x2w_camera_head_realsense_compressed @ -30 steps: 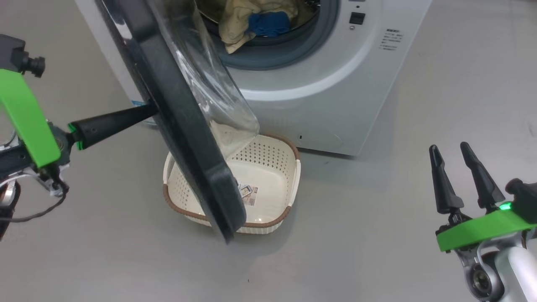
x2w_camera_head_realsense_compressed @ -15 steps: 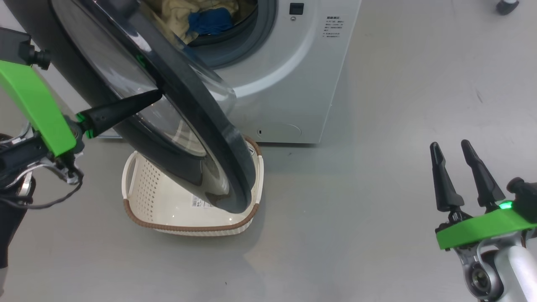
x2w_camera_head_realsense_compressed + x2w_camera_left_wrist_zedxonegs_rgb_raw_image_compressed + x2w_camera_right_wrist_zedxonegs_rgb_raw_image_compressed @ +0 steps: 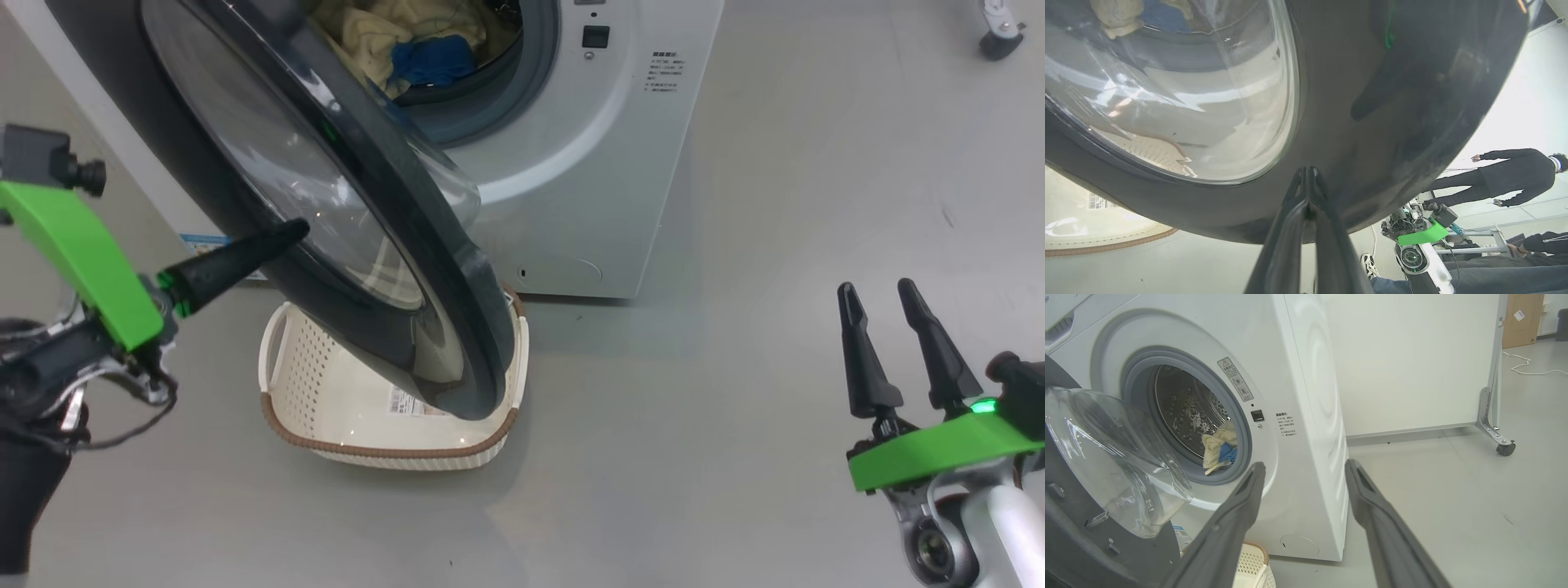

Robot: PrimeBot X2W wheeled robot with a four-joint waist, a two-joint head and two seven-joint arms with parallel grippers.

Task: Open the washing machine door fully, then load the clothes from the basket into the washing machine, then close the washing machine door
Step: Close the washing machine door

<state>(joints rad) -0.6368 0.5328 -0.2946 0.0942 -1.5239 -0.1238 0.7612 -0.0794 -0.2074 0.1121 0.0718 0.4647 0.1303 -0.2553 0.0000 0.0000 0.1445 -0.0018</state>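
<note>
In the head view, the door swings half open from the upper left down to the centre, its black rim hanging over the basket, which sits on the floor at lower centre in front of the washer. The clothes lie in the drum at the top of the frame. At the left edge, the left fingers are pressed together with nothing between them, their tip just off the door's outer face. At the lower right, the right fingers stand spread and empty, well apart from the washer. In the left wrist view, the left fingers rise from the bottom centre, shut tight, tips in front of the black rim of the door; the basket shows at the lower left, the clothes through the glass at the upper left, and a person in dark clothes at the right. In the right wrist view, the right fingers are spread wide, holding nothing; beyond them stands the washer, the clothes low in its drum, the door at the left, and the basket at the bottom edge.
</note>
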